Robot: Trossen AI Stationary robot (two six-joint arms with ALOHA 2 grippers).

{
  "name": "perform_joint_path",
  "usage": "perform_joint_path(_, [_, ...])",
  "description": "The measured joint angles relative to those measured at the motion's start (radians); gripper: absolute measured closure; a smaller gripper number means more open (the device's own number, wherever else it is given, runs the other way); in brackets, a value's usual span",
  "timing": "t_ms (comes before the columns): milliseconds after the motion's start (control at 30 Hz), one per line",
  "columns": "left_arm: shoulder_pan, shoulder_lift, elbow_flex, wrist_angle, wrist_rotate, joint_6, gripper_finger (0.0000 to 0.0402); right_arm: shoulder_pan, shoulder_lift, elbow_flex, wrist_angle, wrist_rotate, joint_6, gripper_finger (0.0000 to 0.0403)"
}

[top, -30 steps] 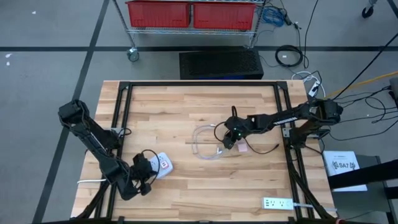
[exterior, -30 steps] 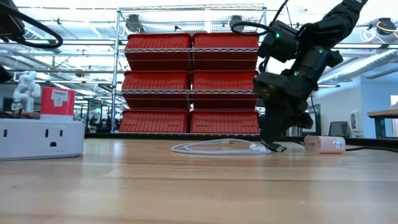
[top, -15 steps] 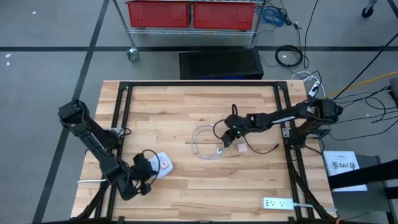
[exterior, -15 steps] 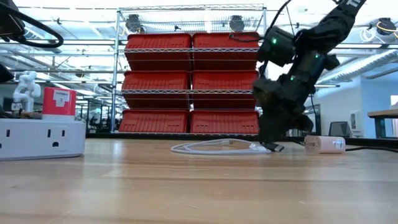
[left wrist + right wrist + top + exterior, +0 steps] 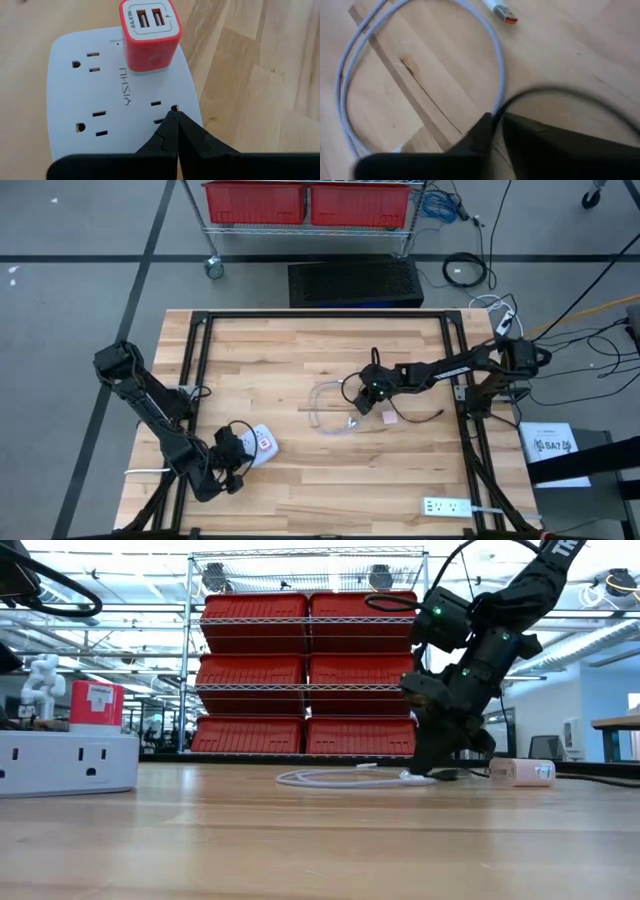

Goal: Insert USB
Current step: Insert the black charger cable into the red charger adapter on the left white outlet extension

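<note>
Right tool lowered beside the white cable loop at mid-desk.

The right tool [image 5: 360,406], half open a second ago, is now closing on the black cable. The left tool [image 5: 173,131] is kept shut above the power strip [image 5: 85,95].

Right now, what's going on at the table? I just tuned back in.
The right gripper is down at the middle of the table, its fingers closing on the black cable beside the white USB cable, which lies in a loose coil. The cable's orange-tipped plug lies free on the wood, not yet inserted. The left gripper is shut and rests on the white power strip at the near left, which carries the red USB charger with both ports empty.
</note>
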Motion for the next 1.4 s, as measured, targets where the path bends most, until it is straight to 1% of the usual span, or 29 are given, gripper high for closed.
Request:
perform_joint_path(67, [0.000, 0.000, 0.000, 0.002, 0.000, 0.000, 0.0402, 0.000, -0.017, 0.000, -0.003, 0.002, -0.011, 0.0395])
perform_joint_path(200, [0.000, 0.000, 0.000, 0.013, -0.001, 0.007, 0.0402, 0.000, -0.052, 0.000, -0.006, 0.001, -0.026, 0.0387])
perform_joint_path(367, [0.000, 0.001, -0.001, 0.063, -0.008, 0.056, 0.0402, 0.013, -0.103, 0.000, 0.026, 0.007, -0.064, 0.0400])
perform_joint_path(500, [0.001, 0.001, -0.001, 0.071, -0.018, 0.061, 0.0402, 0.049, -0.136, 0.000, 0.137, 0.024, -0.102, 0.0401])
perform_joint_path(733, [0.013, 0.001, -0.001, 0.080, -0.021, 0.118, 0.0402, 0.129, -0.141, 0.001, 0.429, 0.057, -0.148, 0.0403])
perform_joint_path(867, [0.037, 0.002, -0.001, 0.100, -0.027, 0.176, 0.0402, 0.188, -0.135, 0.001, 0.560, 0.125, -0.171, 0.0403])
perform_joint_path(967, [0.054, -0.001, -0.002, 0.108, -0.042, 0.211, 0.0402, 0.224, -0.135, 0.002, 0.611, 0.177, -0.190, 0.0403])
perform_joint_path(1167, [0.059, -0.039, -0.002, 0.113, -0.108, 0.235, 0.0402, 0.274, -0.134, 0.002, 0.679, 0.232, -0.215, 0.0403])
perform_joint_path(1300, [0.059, -0.083, -0.002, 0.113, -0.142, 0.245, 0.0402, 0.293, -0.134, 0.002, 0.716, 0.238, -0.220, 0.0403])
perform_joint_path(1400, [0.059, -0.112, -0.002, 0.143, -0.182, 0.292, 0.0402, 0.307, -0.134, 0.002, 0.742, 0.264, -0.227, 0.0403])
